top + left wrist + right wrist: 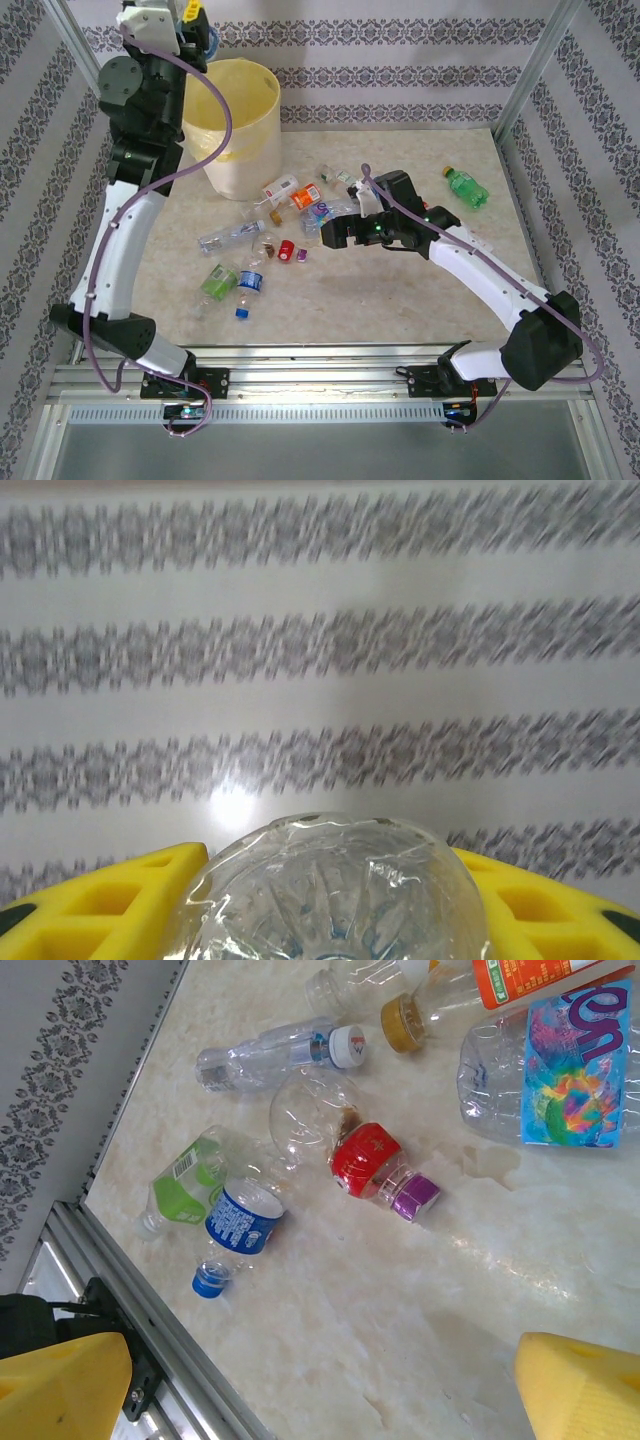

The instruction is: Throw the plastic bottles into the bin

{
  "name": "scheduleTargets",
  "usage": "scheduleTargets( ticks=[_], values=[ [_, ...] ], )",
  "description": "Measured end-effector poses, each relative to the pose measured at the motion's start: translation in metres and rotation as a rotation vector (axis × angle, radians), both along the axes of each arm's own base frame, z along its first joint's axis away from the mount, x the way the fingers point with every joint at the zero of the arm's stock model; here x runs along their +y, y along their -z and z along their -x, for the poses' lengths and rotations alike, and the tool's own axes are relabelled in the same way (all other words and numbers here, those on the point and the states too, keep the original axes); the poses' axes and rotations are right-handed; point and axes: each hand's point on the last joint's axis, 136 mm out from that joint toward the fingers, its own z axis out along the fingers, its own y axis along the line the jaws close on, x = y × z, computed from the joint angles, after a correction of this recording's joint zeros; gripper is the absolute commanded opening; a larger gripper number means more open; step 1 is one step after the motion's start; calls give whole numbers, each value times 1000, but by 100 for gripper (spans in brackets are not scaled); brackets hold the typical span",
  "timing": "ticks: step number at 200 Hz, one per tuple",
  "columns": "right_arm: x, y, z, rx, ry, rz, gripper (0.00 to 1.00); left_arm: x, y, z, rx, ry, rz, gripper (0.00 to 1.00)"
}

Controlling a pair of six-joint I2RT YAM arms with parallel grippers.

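Left gripper (325, 865) is raised high near the bin (240, 165) and grips 1 clear bottle (335, 900) between yellow fingers (90, 900); the label is hidden. Right gripper (320, 1380) is wide open and holds nothing above the table (420, 1300). Below it lie:
- a red-label bottle (365, 1160) with a purple cap
- a blue-label bottle (243, 1222), writing unreadable
- a green-label bottle (180, 1180) showing a barcode
- a multicoloured-label bottle (575, 1060) with purple lettering, cut off
- an orange-label bottle (520, 980), text too small to read

1 green bottle (466, 187) lies well apart at the right.

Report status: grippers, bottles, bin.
Left gripper shut on clear bottle, high near bin. Right gripper open, empty, over loose bottles. Nothing in the way.
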Motion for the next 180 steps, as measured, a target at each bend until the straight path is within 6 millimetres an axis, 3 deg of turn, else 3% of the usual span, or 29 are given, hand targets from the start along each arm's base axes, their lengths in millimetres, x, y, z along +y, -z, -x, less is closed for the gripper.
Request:
scheduleTargets(
  ticks=[7, 16, 22, 37, 50, 69, 94, 131, 159, 180],
  values=[
    [0, 0, 0, 2, -2, -1, 98, 6, 19, -17, 43, -4, 22, 43],
    [0, 1, 0, 4, -2, 0, 98, 11, 47, -40, 110, -3, 45, 83],
    [0, 2, 0, 6, -3, 1, 98, 14, 67, -55, 164, -1, 61, 99],
    [-2, 3, 0, 15, 4, 6, 98, 16, 117, -85, 303, 11, 100, 100],
    [-5, 5, -1, 26, 13, 12, 98, 13, 156, -100, 418, 28, 129, 100],
    [-13, 11, -4, 54, 38, 26, 98, 7, 185, -103, 525, 58, 162, 100],
    [-22, 29, -5, 123, 76, 70, 98, 2, 174, -91, 533, 102, 201, 100],
    [-39, 59, -9, 238, 155, 157, 98, -8, 131, -54, 477, 192, 229, 100],
    [-64, 62, -18, 261, 247, 201, 98, -23, 102, -25, 434, 274, 233, 100],
    [-85, 58, -29, 254, 318, 240, 98, -50, 93, -6, 436, 355, 214, 100]
  ],
)
